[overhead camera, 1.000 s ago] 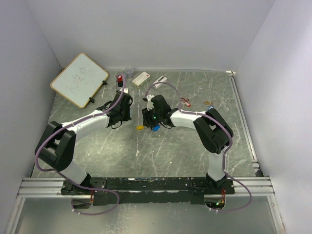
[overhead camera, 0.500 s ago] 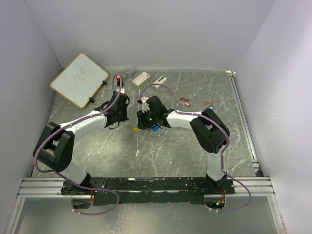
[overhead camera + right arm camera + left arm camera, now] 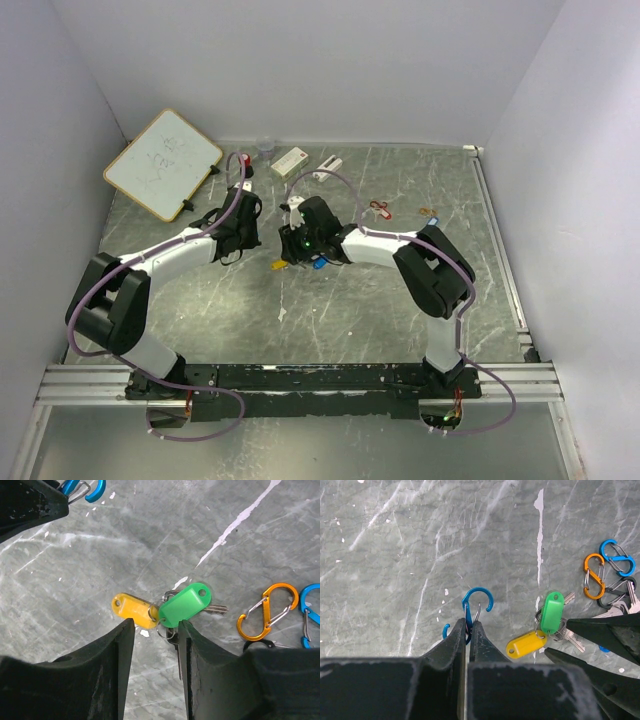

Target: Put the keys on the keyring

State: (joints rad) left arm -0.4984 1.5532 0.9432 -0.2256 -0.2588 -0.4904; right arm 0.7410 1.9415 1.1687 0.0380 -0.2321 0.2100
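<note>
I have the left gripper (image 3: 468, 626) pressed together on the keyring (image 3: 479, 600), a blue S-shaped clip. It is pinched by its middle, so 1 hooked end with its wire gate sticks out past the fingertips. The right gripper (image 3: 155, 626) is spread, its 2 fingers standing either side of the keys and, as far as I can tell, not touching them.

The keys (image 3: 216, 608) lie flat near the middle of the tabletop (image 3: 395, 555), a little toward the far edge. A green tag (image 3: 186, 605) and a yellow tag (image 3: 131, 611) meet at a small ring, with metal blades poking out from under the green tag. Just beside them, toward the right edge, lie an orange clip (image 3: 265, 611) and another blue clip (image 3: 310, 612), which I would leave alone.

I read the step in hand as picking up the bunch so it can be hooked on. To do it well, I would come down square until the fingertips meet the tabletop, because the tags are thin and could slip under a high grip. I would close across the narrow width of the green tag, away from the small ring, so that the ring hangs free and in sight. Then I would press the ring against the wire gate from outside while the left gripper holds steady.
</note>
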